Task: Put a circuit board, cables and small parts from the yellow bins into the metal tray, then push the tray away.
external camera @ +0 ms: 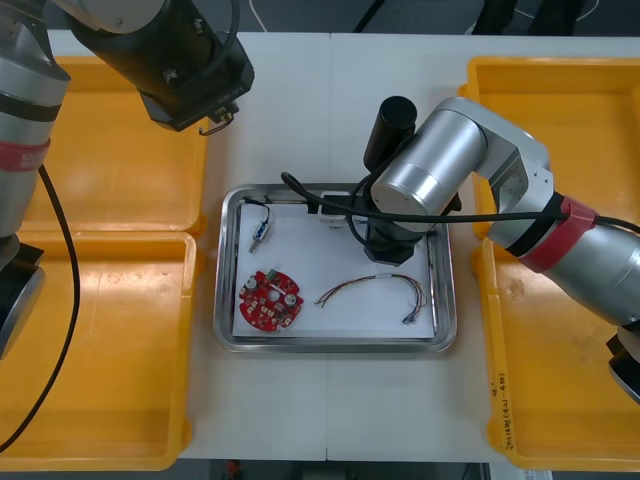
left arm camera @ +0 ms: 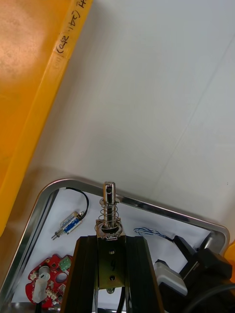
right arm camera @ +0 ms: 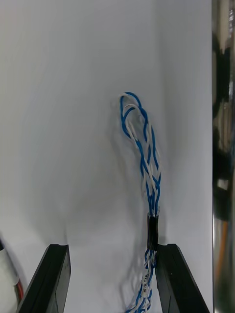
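Pinching a spring-wrapped small metal part [left arm camera: 110, 210], the left gripper [left arm camera: 111, 240] hangs near the shiny metal tray [external camera: 335, 345] where the spread right gripper [right arm camera: 112, 259] straddles a twisted blue-white cable [right arm camera: 144, 161].

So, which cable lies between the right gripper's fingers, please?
The twisted blue and white cable, between the right gripper's open fingers; the red and yellow cable lies apart.

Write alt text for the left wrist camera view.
The left pincer grips a small spring-wrapped metal part; beyond it, a shiny metal tray holds a round red circuit board on its white inside.
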`<act>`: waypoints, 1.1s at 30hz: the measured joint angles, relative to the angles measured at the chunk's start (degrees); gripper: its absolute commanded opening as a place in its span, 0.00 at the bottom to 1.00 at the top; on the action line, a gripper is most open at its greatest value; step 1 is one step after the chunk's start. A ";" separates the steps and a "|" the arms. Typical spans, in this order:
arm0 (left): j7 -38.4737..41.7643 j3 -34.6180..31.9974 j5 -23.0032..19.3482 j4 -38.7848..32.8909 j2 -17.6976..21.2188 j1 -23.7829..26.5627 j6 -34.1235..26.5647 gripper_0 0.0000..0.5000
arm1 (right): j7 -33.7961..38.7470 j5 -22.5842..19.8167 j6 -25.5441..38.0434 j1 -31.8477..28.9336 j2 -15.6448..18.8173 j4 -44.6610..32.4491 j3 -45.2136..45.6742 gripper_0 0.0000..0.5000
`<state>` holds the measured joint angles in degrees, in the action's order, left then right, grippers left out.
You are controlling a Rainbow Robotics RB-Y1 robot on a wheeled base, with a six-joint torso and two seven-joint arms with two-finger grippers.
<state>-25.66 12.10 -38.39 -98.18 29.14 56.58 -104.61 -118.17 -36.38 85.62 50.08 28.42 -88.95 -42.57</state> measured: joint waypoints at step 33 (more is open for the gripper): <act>0.00 -0.03 -0.30 0.00 0.03 0.00 0.00 0.00 | 0.02 -0.32 24.12 -0.03 -0.03 -19.66 18.36 1.00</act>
<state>-25.67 12.07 -38.69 -98.18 29.17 56.58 -104.61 -118.15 -36.70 109.74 50.06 28.39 -108.62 -24.21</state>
